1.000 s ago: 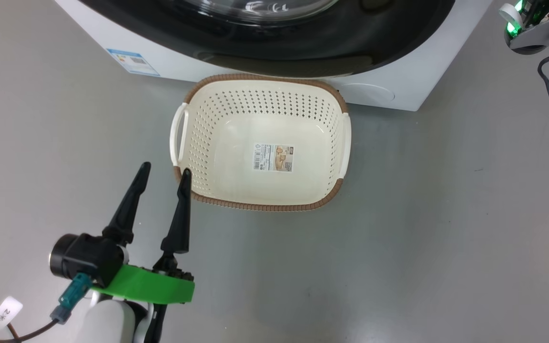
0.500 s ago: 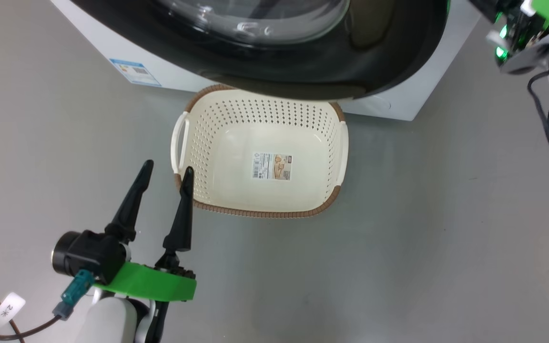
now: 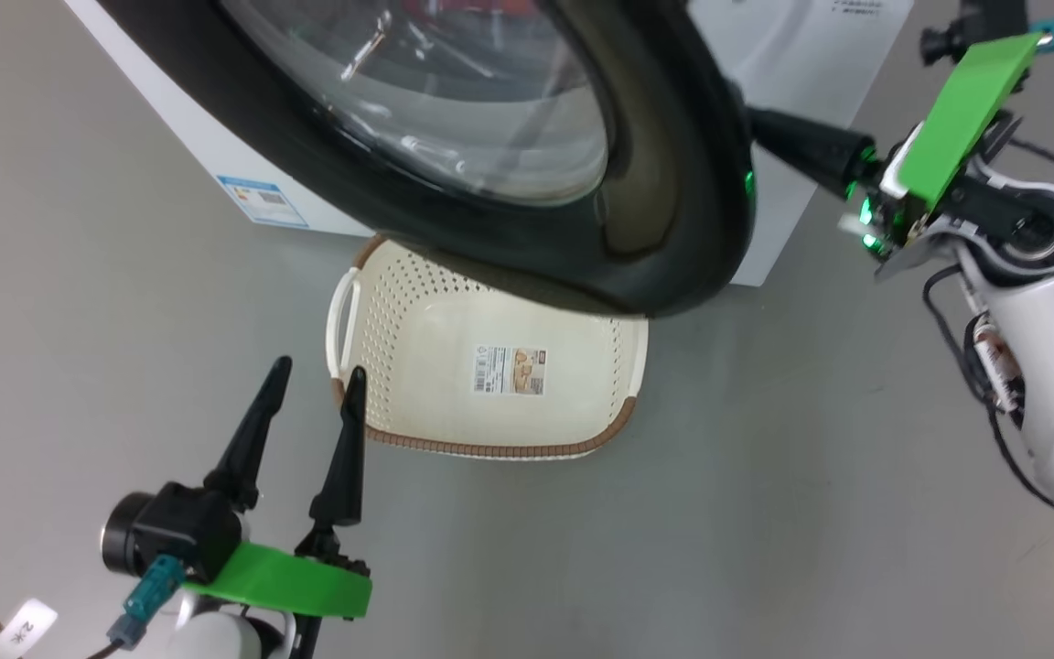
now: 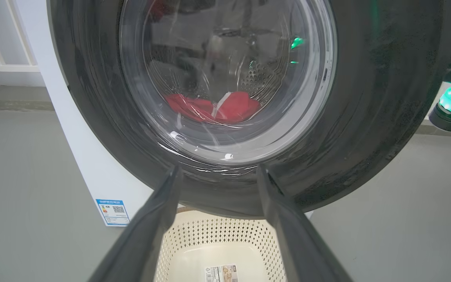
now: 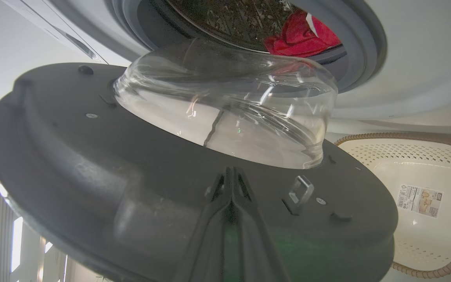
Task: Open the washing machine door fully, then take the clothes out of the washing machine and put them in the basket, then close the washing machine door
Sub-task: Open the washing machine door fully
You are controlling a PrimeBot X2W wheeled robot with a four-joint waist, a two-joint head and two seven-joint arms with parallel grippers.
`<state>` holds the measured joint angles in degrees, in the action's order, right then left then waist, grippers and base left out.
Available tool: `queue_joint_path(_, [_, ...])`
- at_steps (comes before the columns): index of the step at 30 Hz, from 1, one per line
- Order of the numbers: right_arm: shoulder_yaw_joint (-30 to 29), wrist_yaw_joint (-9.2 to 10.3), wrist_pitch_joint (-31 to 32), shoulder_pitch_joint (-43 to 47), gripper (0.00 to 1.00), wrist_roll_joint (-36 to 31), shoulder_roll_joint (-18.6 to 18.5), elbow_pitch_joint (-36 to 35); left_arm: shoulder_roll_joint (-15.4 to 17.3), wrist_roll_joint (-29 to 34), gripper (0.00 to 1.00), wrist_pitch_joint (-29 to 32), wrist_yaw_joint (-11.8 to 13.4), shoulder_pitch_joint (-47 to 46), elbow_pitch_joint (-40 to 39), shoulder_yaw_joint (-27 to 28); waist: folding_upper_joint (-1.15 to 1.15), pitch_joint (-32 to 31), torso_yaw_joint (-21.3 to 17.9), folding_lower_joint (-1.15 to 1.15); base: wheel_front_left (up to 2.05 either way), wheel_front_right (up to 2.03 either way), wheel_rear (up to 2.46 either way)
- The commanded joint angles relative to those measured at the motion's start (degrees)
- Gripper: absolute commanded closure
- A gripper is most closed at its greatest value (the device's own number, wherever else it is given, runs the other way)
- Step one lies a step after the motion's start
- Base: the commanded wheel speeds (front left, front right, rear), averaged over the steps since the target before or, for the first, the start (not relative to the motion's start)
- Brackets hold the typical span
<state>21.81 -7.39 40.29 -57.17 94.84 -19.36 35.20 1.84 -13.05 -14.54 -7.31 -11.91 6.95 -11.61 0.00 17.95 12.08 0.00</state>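
Step one, opening: a white washing machine (image 3: 801, 55) fills the frame's top, its black-rimmed door (image 3: 673, 183) ajar above the empty basket (image 3: 417, 366) at centre, red clothes (image 4: 213, 109) inside the drum, right end effector (image 5: 231, 178) pressed together against the door's inner face, apparently needing a wider swing next, left end effector (image 3: 318, 368) spread at lower left.

You see the basket (image 3: 399, 366) on the floor (image 3: 765, 458) before the washing machine (image 3: 801, 64), under its door (image 3: 673, 183); the clothes (image 5: 300, 37) lie inside.
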Motion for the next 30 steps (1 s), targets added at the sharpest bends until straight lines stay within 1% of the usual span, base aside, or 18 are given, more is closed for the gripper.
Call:
queue_joint_path(1, [0.88,-0.1,0.57,1.63,1.0,-0.65,1.47,-2.29,1.08,0.59,0.0,-0.46,-0.18,0.56,-1.24,1.96,0.0,-1.02,-0.33,0.0,0.0,0.0,0.0])
queue_joint_path(18, [3.7,-0.1,3.92,12.8,1.0,-1.36,4.8,-13.87,1.1,1.27,0.0,-0.46,-0.18,4.52,-0.22,2.85,0.0,-6.03,0.82,0.0,0.0,0.0,0.0])
queue_joint_path(25, [4.1,-0.1,4.49,16.38,1.0,-1.52,6.12,-17.2,1.07,1.48,0.0,-0.46,-0.18,5.62,0.5,3.71,0.0,-7.74,2.26,0.0,0.0,0.0,0.0])
queue_joint_path(30, [4.45,-0.1,4.76,18.09,1.0,-1.86,6.82,-18.3,1.06,1.28,0.0,-0.46,-0.18,6.18,0.95,4.52,0.0,-8.68,3.48,0.0,0.0,0.0,0.0])
